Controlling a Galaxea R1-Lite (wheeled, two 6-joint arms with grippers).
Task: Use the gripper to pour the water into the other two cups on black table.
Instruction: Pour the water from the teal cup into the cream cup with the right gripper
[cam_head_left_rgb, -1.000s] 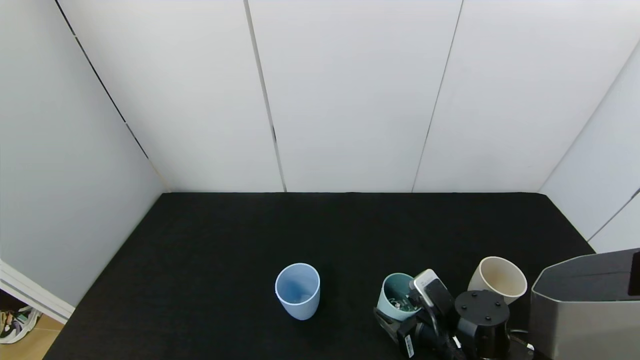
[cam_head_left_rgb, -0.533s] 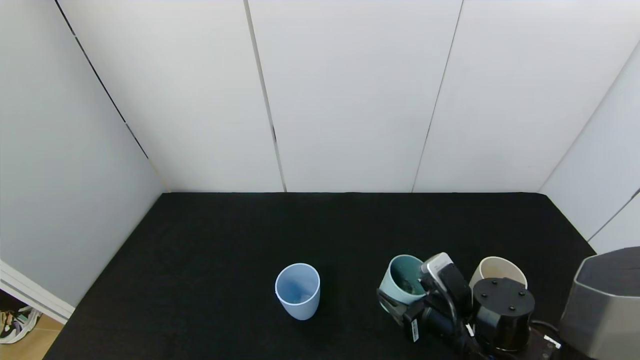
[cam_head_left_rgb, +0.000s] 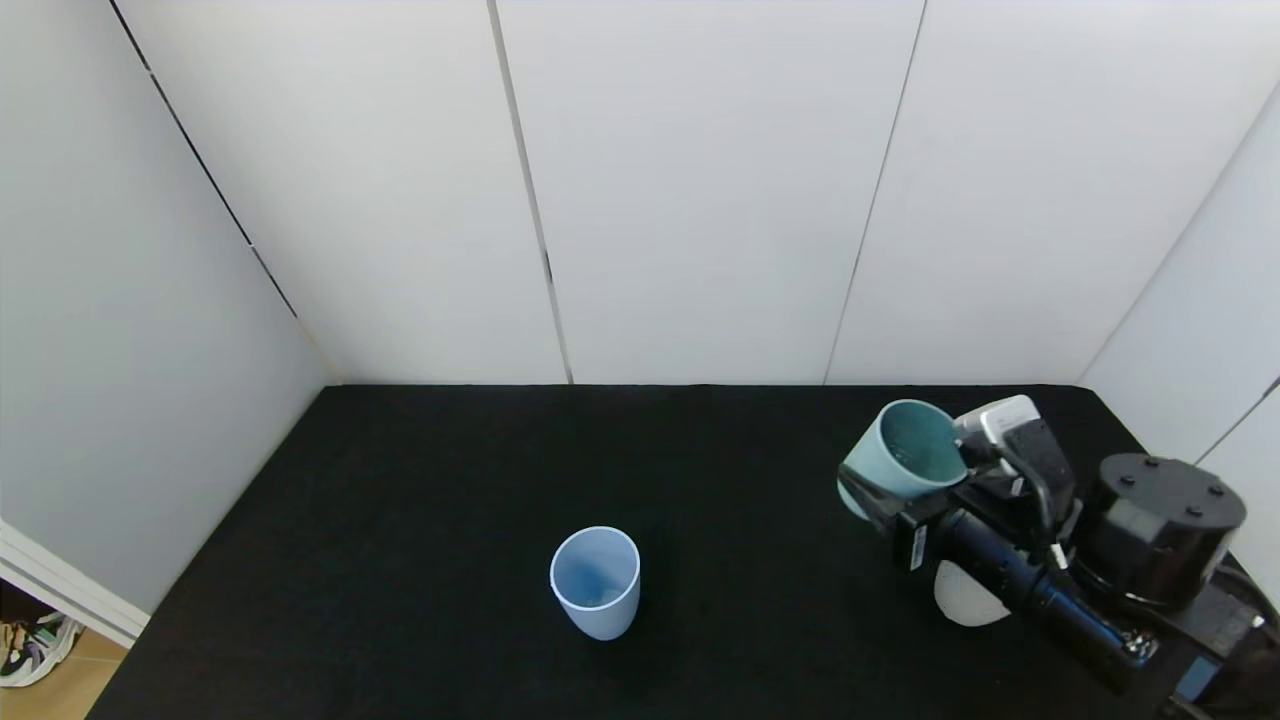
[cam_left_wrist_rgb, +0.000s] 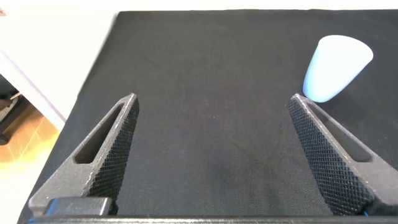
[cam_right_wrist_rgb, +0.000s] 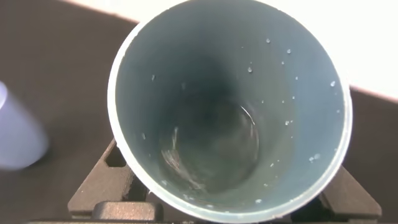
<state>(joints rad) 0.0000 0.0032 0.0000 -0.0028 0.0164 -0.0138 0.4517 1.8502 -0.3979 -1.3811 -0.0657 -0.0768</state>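
Note:
My right gripper (cam_head_left_rgb: 880, 497) is shut on the teal-green cup (cam_head_left_rgb: 905, 450) and holds it raised and tilted above the black table (cam_head_left_rgb: 450, 470) at the right. In the right wrist view the gripper (cam_right_wrist_rgb: 230, 190) grips this cup (cam_right_wrist_rgb: 186, 74) from both sides, and a little water (cam_right_wrist_rgb: 211, 146) glints at its bottom, with droplets on the inner wall. The cream-beige cup (cam_head_left_rgb: 962, 603) stands just below my right arm, mostly hidden. The pale blue cup (cam_head_left_rgb: 595, 580) stands upright at the table's front middle, also seen in the left wrist view (cam_left_wrist_rgb: 336, 65). My left gripper (cam_left_wrist_rgb: 212, 99) is open and empty over the table.
White wall panels (cam_head_left_rgb: 700, 200) close the table at the back and both sides. The table's left edge drops to a wooden floor (cam_head_left_rgb: 40, 690). The right arm's black joint (cam_head_left_rgb: 1160, 530) fills the front right corner.
My right gripper has lifted the teal-green cup off the table and carried it up, back and to the right, above the cream-beige cup. The pale blue cup has not moved.

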